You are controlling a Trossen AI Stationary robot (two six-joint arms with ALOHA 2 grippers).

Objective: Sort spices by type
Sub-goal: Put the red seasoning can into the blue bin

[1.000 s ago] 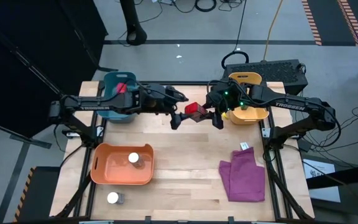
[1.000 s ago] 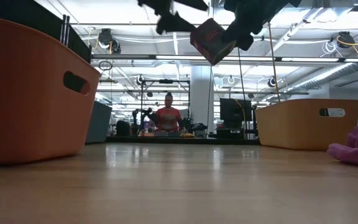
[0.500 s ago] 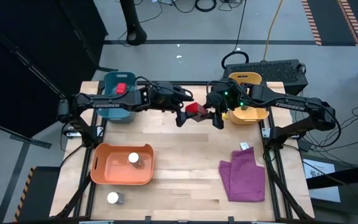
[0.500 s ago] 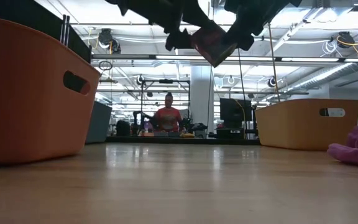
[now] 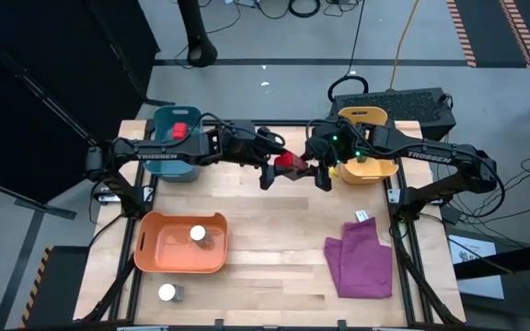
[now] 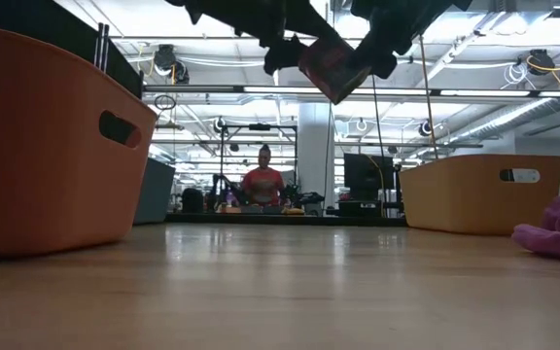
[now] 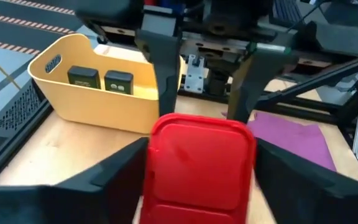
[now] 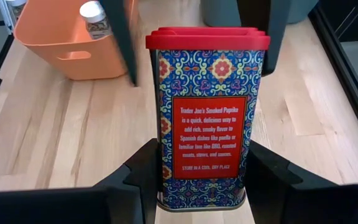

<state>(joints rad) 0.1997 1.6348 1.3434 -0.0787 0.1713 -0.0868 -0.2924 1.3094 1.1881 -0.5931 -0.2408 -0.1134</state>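
A red spice tin (image 5: 289,163) with a patterned label (image 8: 207,118) hangs in the air over the far middle of the table. My right gripper (image 5: 314,168) is shut on it. My left gripper (image 5: 272,169) is open, its fingers (image 7: 114,177) on either side of the tin's red lid (image 7: 197,162). A second red tin (image 5: 180,130) lies in the teal bin (image 5: 166,161). Two dark grey boxes (image 7: 98,78) sit in the yellow bin (image 5: 362,172). One clear jar (image 5: 198,234) stands in the orange bin (image 5: 155,250), another (image 5: 167,292) on the table. My right gripper pinches the tin's bottom end (image 8: 166,183) between its two fingers (image 8: 138,174), one on each narrow side. The fingers come slanting down from the table's right, along the tin. The tin is lifted clear and tilted (image 6: 331,66), lid toward the table's left. My left gripper: I cannot tell whether its fingers touch the lid.
A crumpled purple cloth (image 5: 362,259) lies at the near right, with a small tag (image 5: 362,217) beside it. The bins stand at the far left, far right and near left. Bare wood lies in the table's middle (image 5: 274,239). A person sits far behind the table (image 6: 263,183).
My left gripper has moved toward the table's right, up to the red tin, until its open fingers stand around the lid end. The right gripper and the tin have kept still.
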